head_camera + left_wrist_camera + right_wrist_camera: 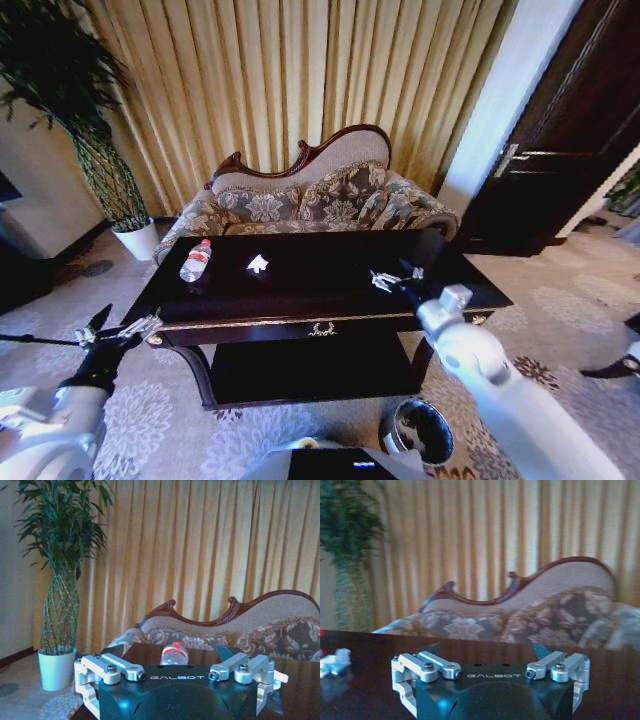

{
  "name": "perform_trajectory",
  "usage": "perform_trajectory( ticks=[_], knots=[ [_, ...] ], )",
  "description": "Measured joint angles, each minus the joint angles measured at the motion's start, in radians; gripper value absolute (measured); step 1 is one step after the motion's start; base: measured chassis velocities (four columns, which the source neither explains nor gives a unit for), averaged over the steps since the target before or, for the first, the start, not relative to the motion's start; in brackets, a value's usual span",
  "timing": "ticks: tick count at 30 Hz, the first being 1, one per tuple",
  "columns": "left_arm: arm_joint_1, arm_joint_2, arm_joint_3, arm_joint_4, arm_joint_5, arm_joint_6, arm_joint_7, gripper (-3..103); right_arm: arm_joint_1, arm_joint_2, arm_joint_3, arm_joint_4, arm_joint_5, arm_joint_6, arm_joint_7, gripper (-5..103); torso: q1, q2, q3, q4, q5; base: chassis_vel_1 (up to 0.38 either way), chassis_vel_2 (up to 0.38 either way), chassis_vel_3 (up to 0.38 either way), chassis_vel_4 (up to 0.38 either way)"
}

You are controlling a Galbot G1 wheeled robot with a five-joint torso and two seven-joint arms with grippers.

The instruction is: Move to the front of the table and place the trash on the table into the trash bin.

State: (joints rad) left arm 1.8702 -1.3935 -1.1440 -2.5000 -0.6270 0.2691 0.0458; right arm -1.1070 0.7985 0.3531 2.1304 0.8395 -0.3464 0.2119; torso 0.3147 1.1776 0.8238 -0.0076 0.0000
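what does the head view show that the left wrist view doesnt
Head view alone: the trash bin on the carpet near the table's front right leg, a crumpled paper scrap mid-tabletop, the drawer's gold emblem, the dark door, and the right end effector over the table's right side.

Both: the plant from leaves down to pot, the bottle lying on the table, the left end effector open off the table's left end, sofa, curtain.

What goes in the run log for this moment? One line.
left gripper: open, off table's left corner | right gripper: open, over table | bottle, paper: on table | bin: floor
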Motion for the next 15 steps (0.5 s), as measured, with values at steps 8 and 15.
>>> perform_trajectory(
  ticks=[8, 15],
  knots=[
    [-0.001, -0.005, 0.005, 0.000, 0.011, -0.006, 0.001, 100, 0.386, -0.047, -0.341, -0.089, 0.140, -0.060, 0.001, 100, -0.001, 0.000, 0.000, -0.0001, 0.0001, 0.000, 0.000, 0.000, 0.000],
    [-0.002, -0.014, -0.005, 0.000, 0.012, -0.007, 0.002, 100, 0.614, 0.008, -0.529, -0.176, 0.191, -0.093, 0.014, 100, -0.001, 0.000, 0.000, 0.0001, -0.0003, 0.000, 0.000, 0.000, 0.000]
  ],
)
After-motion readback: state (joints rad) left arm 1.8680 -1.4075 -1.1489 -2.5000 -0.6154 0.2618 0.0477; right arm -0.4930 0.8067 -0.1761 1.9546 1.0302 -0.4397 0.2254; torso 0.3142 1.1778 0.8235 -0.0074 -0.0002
